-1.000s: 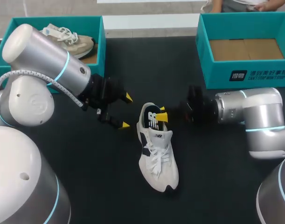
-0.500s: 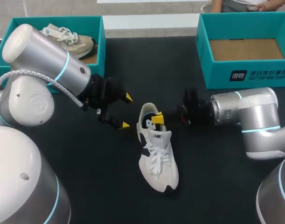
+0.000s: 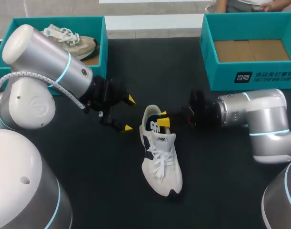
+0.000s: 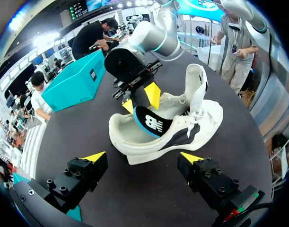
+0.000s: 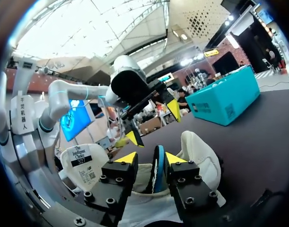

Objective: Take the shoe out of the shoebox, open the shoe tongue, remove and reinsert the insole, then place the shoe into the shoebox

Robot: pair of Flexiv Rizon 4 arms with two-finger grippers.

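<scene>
Right pincer (image 3: 162, 119) is open around the insole (image 5: 158, 170) upright in the shoe (image 3: 162, 162); left pincer (image 3: 129, 113) gapes.

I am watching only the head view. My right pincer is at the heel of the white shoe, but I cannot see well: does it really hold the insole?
Observer: No. In the right wrist view the insole stands on edge between the fingers of the right pincer, but there is a gap between it and the left finger.
Operator: Thank you. Is the insole fully out of the shoe?
Observer: No. In the left wrist view only its heel end is raised above the shoe; its front end is inside.
Operator: And the tongue, is it open?
Observer: In the left wrist view the tongue stands pulled up, away from the opening.
</scene>
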